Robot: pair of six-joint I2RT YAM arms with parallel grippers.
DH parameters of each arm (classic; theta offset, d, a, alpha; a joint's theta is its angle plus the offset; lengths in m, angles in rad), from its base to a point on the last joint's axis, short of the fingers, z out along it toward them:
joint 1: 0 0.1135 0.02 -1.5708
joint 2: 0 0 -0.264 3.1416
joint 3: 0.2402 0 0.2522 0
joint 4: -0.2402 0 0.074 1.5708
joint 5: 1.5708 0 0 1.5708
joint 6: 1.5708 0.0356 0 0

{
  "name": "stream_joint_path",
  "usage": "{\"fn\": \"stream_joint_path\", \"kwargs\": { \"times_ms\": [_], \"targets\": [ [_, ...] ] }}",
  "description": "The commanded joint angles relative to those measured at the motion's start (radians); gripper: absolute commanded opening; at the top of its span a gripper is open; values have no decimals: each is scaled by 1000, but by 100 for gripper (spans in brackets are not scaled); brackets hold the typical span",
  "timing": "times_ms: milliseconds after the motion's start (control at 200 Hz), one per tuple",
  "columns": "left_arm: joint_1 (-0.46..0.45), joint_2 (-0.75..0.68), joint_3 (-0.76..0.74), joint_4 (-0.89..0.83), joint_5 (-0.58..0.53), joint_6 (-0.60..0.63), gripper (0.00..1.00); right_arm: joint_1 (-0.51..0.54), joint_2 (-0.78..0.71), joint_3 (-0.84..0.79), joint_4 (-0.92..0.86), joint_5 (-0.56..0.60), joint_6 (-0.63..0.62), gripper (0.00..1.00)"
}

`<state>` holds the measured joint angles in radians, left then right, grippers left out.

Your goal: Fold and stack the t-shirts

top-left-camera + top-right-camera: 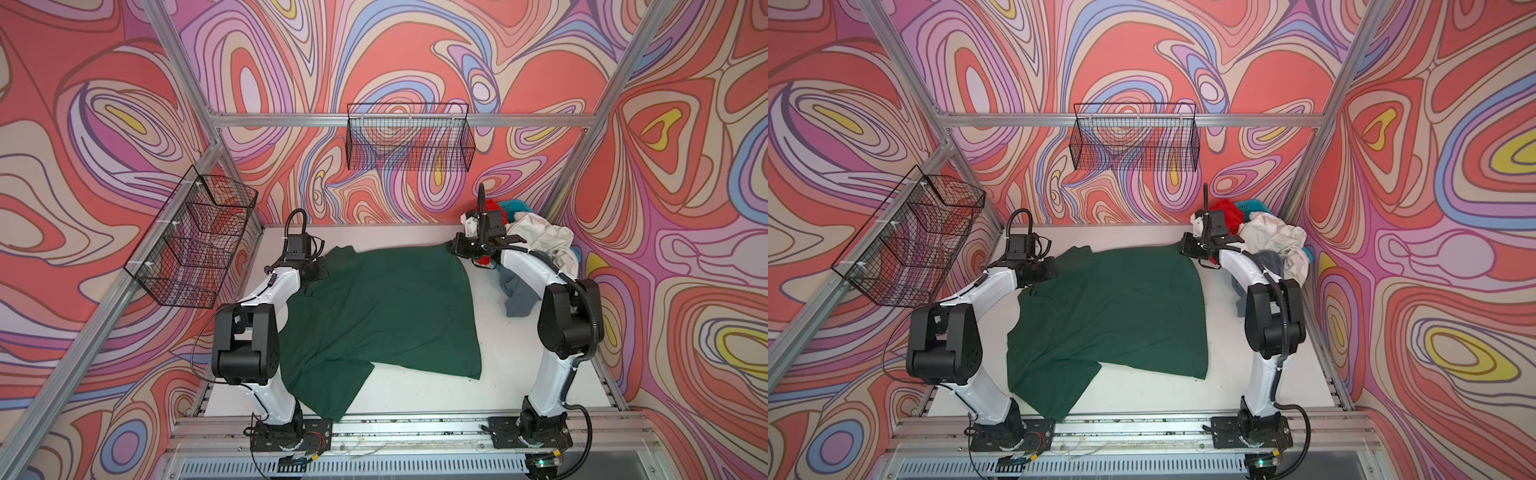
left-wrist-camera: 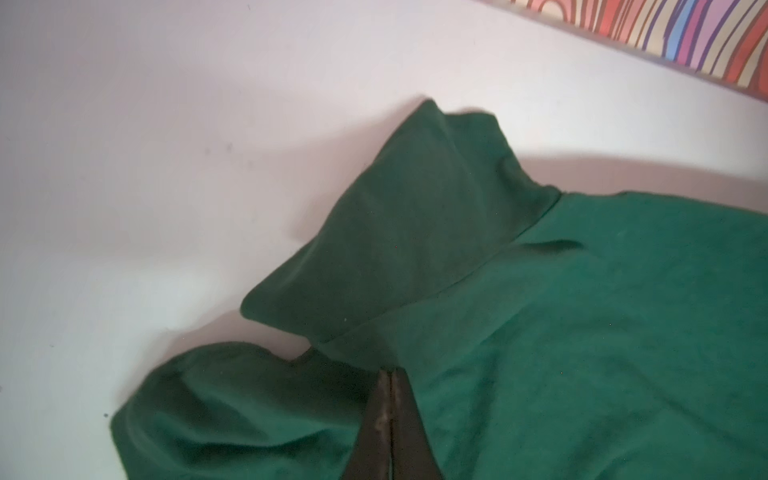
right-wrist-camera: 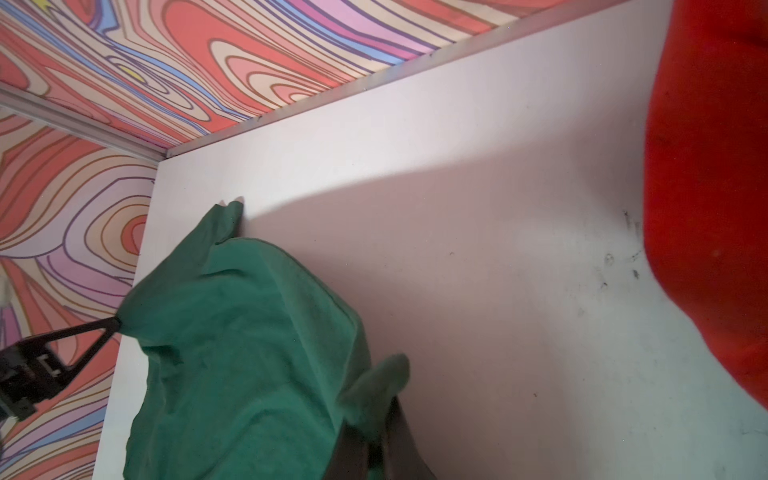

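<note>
The left tool (image 2: pixel 390 376) pinches the single dark green shirt (image 1: pixel 382 307), spread mid-desk (image 1: pixel 415 399), at its far-left part. The right tool (image 3: pixel 374 432) pinches its far-right corner. Three more are heaped in the desk's far-right corner: red shirt (image 1: pixel 1225 210), off-white shirt (image 1: pixel 1275 241), grey-blue shirt (image 1: pixel 517 297).

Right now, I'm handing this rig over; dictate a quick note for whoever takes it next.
Left gripper shut on the green t-shirt, far-left part.
Right gripper shut on its far-right corner.
It lies spread on the table, unfolded.
Red t-shirt, off-white t-shirt, grey-blue t-shirt heaped at the turquoise basket, far right.
Done: nothing folded.
Left: fold all four, stack.
</note>
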<state>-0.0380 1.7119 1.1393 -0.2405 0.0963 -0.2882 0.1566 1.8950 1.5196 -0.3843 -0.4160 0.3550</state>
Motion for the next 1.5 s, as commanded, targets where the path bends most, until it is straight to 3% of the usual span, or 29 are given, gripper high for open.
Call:
{"fn": "stream_joint_path", "kwargs": {
  "times_ms": [0, 235, 476, 591, 666, 856, 1122, 1282, 1492],
  "targets": [
    [-25, -47, -56, 52, -34, -33, 0, 7, -69, -66, 26, -37, -62, 0],
    [-76, -69, -124, 5, -100, -77, 0, 36, -238, -269, 43, -27, -115, 0],
    [-97, -82, -171, -89, -140, -246, 0, 70, -332, -465, 48, 36, -134, 0],
    [-97, -62, -101, -168, -202, -242, 47, 71, -335, -538, 71, 83, -102, 0],
    [-97, -50, -29, -218, -228, -221, 69, 70, -337, -569, 83, 120, -82, 0],
    [-97, 30, 122, -243, -219, -178, 88, 70, -323, -578, 88, 203, -35, 0],
    [-93, 342, 487, -399, -239, -54, 90, 70, -275, -551, 99, 195, -11, 0],
    [-85, 486, 674, -489, -186, -18, 89, 70, -256, -538, 102, 183, -7, 0],
    [-82, 587, 772, -564, -73, 6, 85, 70, -249, -527, 99, 181, -8, 0]
  ]
}}
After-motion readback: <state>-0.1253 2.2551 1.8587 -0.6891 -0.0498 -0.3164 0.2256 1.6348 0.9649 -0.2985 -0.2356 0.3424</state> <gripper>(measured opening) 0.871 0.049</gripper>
